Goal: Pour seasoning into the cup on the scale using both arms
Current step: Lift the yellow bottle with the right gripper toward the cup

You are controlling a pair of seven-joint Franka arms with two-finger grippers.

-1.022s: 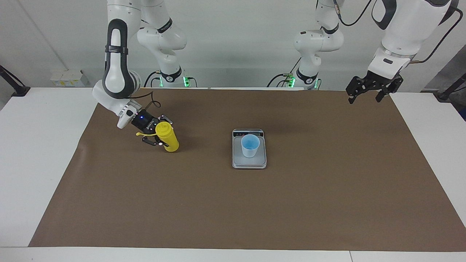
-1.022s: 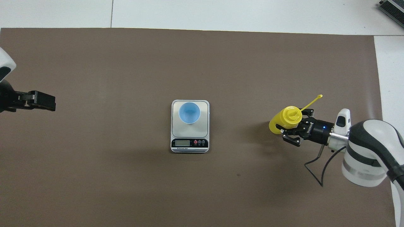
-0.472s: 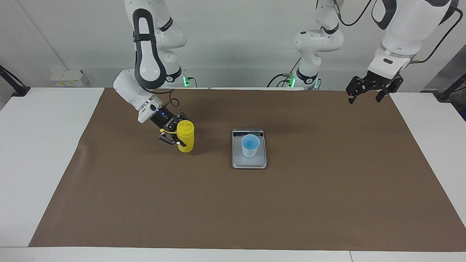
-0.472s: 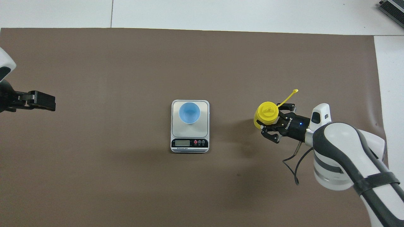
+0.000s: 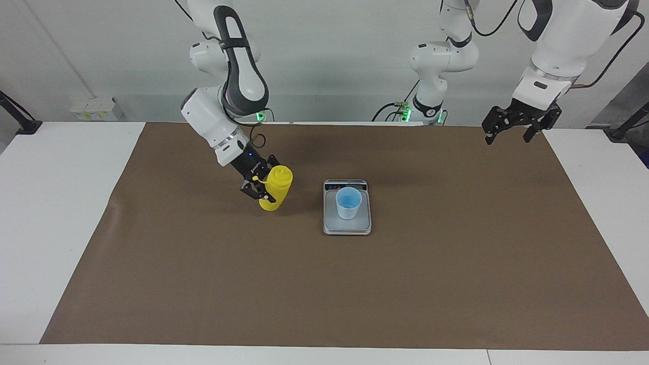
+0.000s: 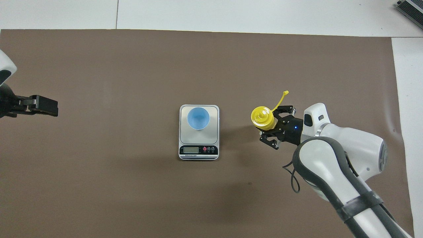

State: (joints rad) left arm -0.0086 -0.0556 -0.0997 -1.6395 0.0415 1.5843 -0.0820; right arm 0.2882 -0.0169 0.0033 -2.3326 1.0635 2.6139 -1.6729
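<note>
- Clenched in the right tool (image 5: 262,188), the seasoning (image 5: 275,188) hangs well off the bench (image 5: 456,263), beside the scale (image 5: 347,225).
- Left tool (image 5: 509,133) waits released, well apart.
- Risk: tipping early would spill short of the cup (image 5: 348,203).

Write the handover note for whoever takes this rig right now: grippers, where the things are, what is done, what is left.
Right gripper: shut on the yellow squeeze bottle, carried upright above the brown mat, beside the scale, toward the right arm's end of the table.
Left gripper: jaws open and empty, waiting above the mat's edge at the left arm's end.
Blue cup: upright on the scale's plate.
Done: bottle grasped and lifted.
Left: bring the bottle over the cup, tip and pour. Its cap strap hangs loose, so the nozzle looks uncapped.
</note>
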